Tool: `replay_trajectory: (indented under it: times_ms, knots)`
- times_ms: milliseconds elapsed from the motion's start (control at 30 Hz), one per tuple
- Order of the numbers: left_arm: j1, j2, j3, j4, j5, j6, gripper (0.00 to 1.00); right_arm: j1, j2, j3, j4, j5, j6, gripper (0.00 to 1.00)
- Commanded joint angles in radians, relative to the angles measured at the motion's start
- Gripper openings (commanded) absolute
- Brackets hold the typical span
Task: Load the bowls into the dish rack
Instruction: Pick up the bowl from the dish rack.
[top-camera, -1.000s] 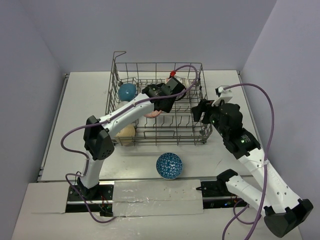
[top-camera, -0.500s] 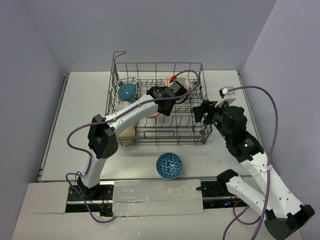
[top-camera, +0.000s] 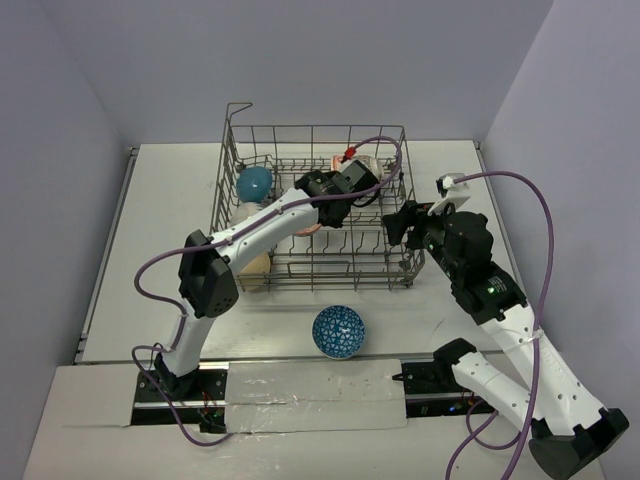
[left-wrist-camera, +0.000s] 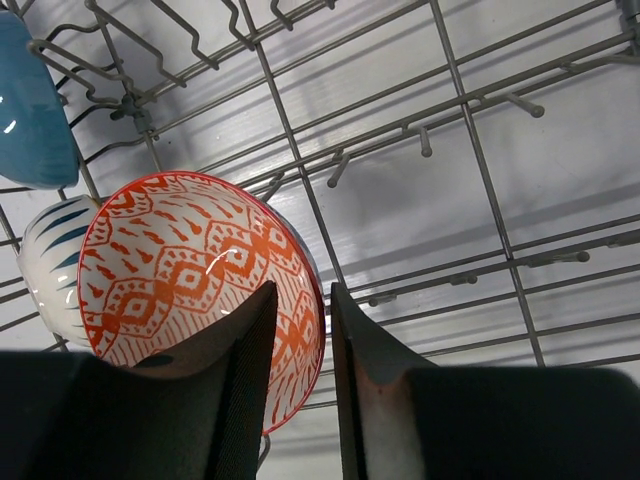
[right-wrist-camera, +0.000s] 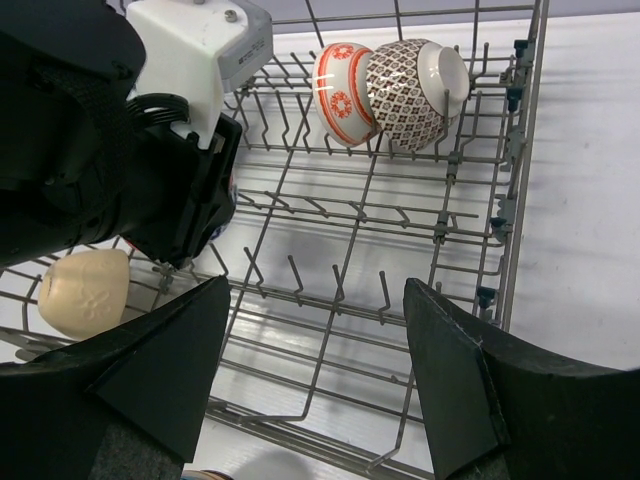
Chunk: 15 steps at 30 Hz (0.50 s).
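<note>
The grey wire dish rack (top-camera: 400, 262) stands at the back middle of the table. An orange-patterned bowl (left-wrist-camera: 180, 270) stands on edge among its tines, next to a blue-striped white bowl (left-wrist-camera: 45, 262) and a teal bowl (left-wrist-camera: 28, 110). My left gripper (left-wrist-camera: 302, 300) hovers over the rack, its jaws a narrow gap apart with the orange bowl's rim between them. My right gripper (right-wrist-camera: 315, 290) stands wide open and empty above the rack's near right part. A blue patterned bowl (top-camera: 338, 331) sits on the table in front of the rack.
An orange-and-white bowl (right-wrist-camera: 338, 80) and a brown-patterned bowl (right-wrist-camera: 405, 88) lean together at the rack's back right. A cream bowl (right-wrist-camera: 85, 290) rests at its near left. The left arm (right-wrist-camera: 80, 150) crosses over the rack. Walls close in on three sides.
My left gripper has stayed by the orange bowl, with its jaws narrowing. The right gripper has hardly moved.
</note>
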Motion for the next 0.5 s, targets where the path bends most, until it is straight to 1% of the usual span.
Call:
replay_trajectory:
  times_ms: [0,267,467]
  knots:
    - [-0.009,0.026,0.046,-0.022,-0.036,-0.005,0.32,-0.004,-0.003,-0.006,0.050,-0.003,0.001,0.77]
    - [-0.008,0.043,0.040,-0.031,-0.042,-0.011,0.26,-0.004,-0.001,-0.006,0.053,-0.007,0.000,0.77]
    - [-0.015,0.039,0.048,-0.045,-0.089,-0.008,0.26,-0.004,0.003,-0.009,0.058,-0.010,-0.003,0.77]
